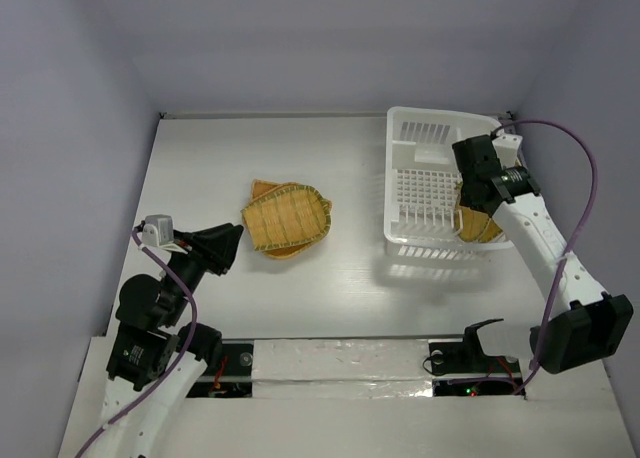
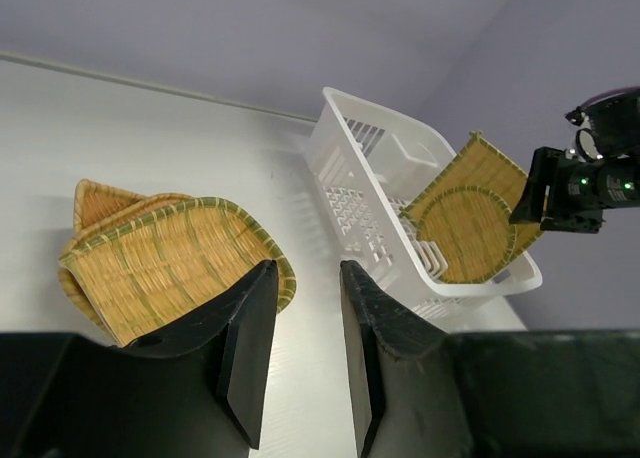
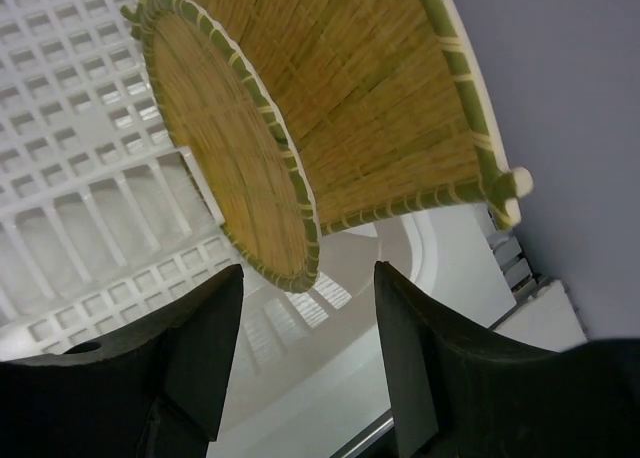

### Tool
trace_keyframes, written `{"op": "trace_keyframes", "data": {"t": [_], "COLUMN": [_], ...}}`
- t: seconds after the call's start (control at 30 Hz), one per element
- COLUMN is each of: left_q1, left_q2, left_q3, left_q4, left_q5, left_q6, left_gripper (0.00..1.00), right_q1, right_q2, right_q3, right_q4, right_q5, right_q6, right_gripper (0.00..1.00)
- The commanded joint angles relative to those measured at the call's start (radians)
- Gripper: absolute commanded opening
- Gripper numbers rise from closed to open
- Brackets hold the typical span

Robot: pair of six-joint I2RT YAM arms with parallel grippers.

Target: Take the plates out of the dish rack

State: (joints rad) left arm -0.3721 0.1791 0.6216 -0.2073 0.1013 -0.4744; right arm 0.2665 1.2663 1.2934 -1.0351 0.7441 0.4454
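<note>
The white dish rack [image 1: 430, 183] stands at the back right. Two wicker plates [image 1: 478, 224] lean upright in its right end. In the right wrist view a round plate [image 3: 225, 128] stands in front of a square plate [image 3: 390, 98], over the rack's lattice bottom [image 3: 70, 138]. My right gripper [image 1: 480, 200] is open and empty just above them [image 3: 308, 273], touching neither. A stack of plates [image 1: 285, 218] lies on the table's middle. My left gripper [image 1: 238, 238] is open and empty, just left of this stack [image 2: 160, 263], with its tips [image 2: 308, 268] above the table.
Grey walls close in the white table on the left, back and right. The rack [image 2: 370, 178] stands against the right wall. The right arm's wrist [image 2: 585, 183] shows above the rack's plates [image 2: 470, 218] in the left wrist view.
</note>
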Motion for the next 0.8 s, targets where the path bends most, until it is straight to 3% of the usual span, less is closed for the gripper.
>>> {"op": "trace_keyframes", "data": {"t": [0.0,0.3,0.47,0.77], "left_q1": [-0.014,-0.014,-0.014,-0.014], "left_q2": [-0.016,-0.016,-0.020,-0.039], "left_q3": [0.013,0.013,0.013,0.015], "left_q4": [0.032,0.026,0.026,0.026], "left_q5": [0.005,-0.012,-0.014,-0.018], "left_q6": [0.006,0.003,0.005,0.005], "left_gripper": [0.29,0.30,0.31,0.32], "right_q1": [-0.029,-0.099,-0.180,-0.265], "right_q2": [0.050,0.111,0.117,0.068], "right_q3": [0.020,0.017,-0.013,-0.071], "right_q4": [0.021,0.168,0.271,0.362], "right_q5": [0.023,0.015,-0.139,-0.273], "right_q6": [-0.057,-0.151,-0.224,-0.266], "right_gripper": [0.60,0.55,0.54,0.32]}}
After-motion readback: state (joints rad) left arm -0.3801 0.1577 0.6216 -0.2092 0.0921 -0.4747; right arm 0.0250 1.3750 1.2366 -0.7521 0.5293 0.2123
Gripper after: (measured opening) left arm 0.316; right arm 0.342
